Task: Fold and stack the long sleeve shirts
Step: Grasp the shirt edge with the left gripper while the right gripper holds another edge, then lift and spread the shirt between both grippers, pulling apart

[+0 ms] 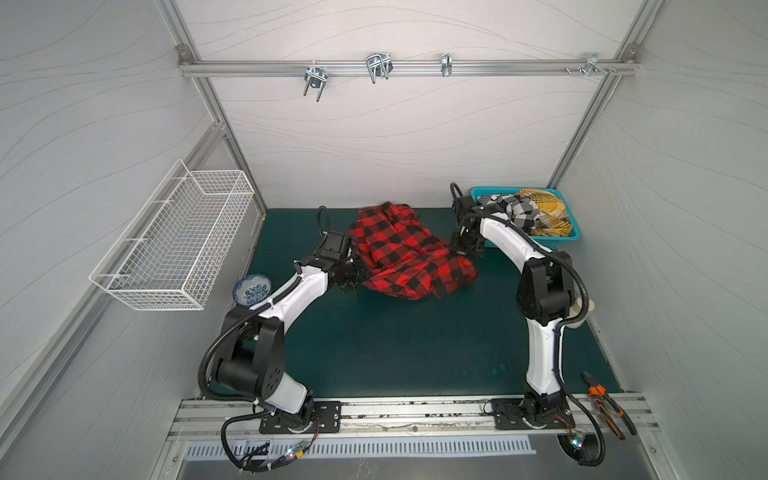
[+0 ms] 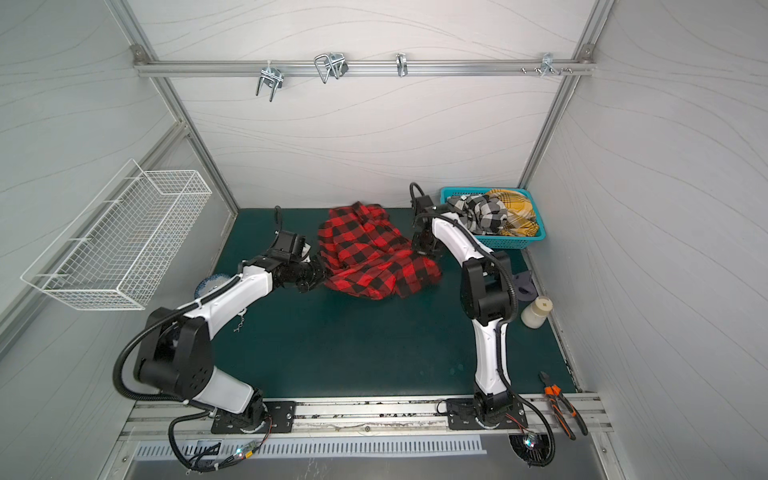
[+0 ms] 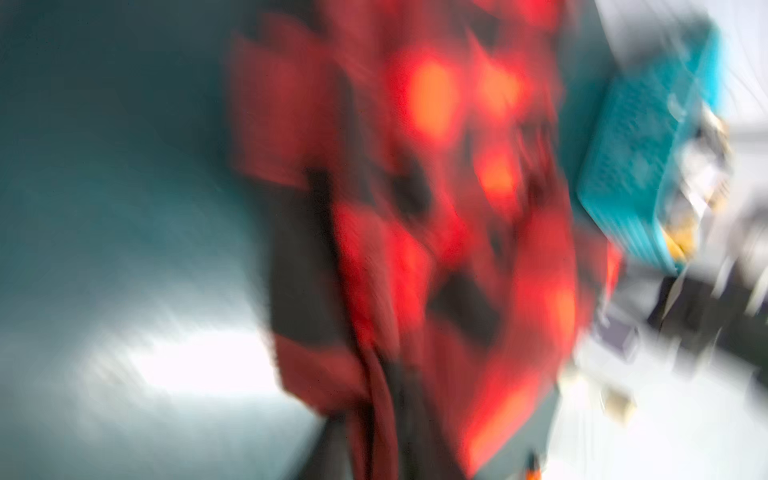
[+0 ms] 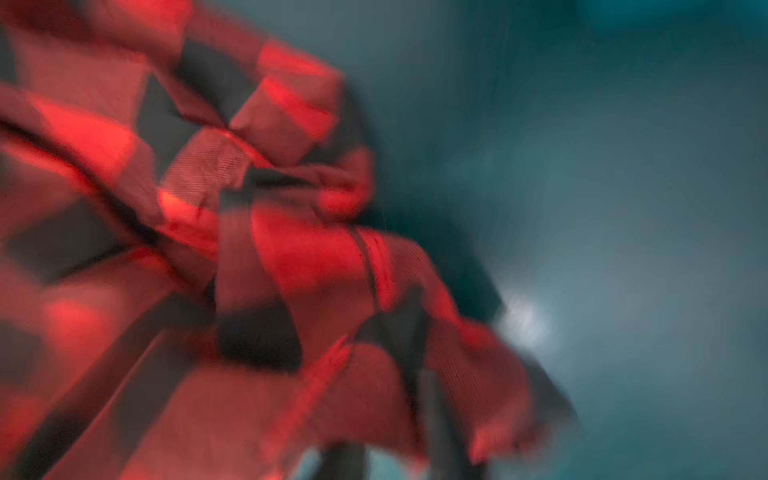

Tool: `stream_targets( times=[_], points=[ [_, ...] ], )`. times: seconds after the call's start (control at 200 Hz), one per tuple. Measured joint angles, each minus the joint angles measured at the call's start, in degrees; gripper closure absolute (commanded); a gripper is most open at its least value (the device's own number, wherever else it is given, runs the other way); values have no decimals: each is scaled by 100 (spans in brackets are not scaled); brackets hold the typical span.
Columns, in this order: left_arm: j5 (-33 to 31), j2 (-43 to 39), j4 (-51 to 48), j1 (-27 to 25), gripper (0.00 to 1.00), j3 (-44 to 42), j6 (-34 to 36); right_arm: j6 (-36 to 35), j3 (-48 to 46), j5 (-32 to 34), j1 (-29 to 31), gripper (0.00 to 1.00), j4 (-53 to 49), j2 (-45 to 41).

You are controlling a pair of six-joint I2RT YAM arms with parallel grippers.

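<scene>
- Left claw is sitting at the edge of the red shirt farthest from the blue basket. Its tips are hiding against cloth in both top views and its wrist view is smearing badly, so I cannot tell whether it is released or grasping.
- Red shirt is lying in a rumpled heap on the green mat, just beside the basket on its left. It is not yet spread and no fold is showing.
- Right claw is reaching down between the heap and the basket, at the shirt edge nearest the basket. I cannot tell its state either: its wrist view is giving only blurred check.
- Black-and-white shirt and yellow shirt are waiting, bundled, inside the basket.

Judgement: the step in hand is probably spreading the red shirt flat before folding.
- Each claw should be taking one layer at an outer corner, not a bunch.
- The two should be pulling evenly, one toward the basket and one away from it, keeping the cloth low so it is dragging flat.
- The right arm should be staying clear of the basket rim, or it risks snagging the bundle.
</scene>
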Motion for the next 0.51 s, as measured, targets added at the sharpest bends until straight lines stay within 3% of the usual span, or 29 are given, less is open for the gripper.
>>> stream_targets(
  times=[0.025, 0.1, 0.185, 0.28, 0.365, 0.435, 0.505],
  points=[
    [35, -103, 7, -188, 11, -101, -20, -98, 149, 105, 46, 1, -35, -70],
    [219, -278, -44, -640, 10, -363, -70, -321, 46, 387, 321, 1, -17, -494],
    [201, -417, -411, -623, 10, -452, -2, -378, -931, 608, 828, 1, 138, -1440],
    [-17, -741, -901, -179, 8, -310, 195, -240, -2302, 385, 1325, 1, 409, -2651],
    [-127, -892, -1156, 472, 11, 7, 367, 74, -3580, 26, 1394, 1, 870, -3663],
    [-94, -782, -1244, 1084, 20, 295, 479, 365, -4419, -208, 1386, 10, 1241, -4151],
    [66, -459, -1287, 1611, 26, 533, 570, 643, -4811, -437, 1388, 20, 1478, -4081]
  ],
)
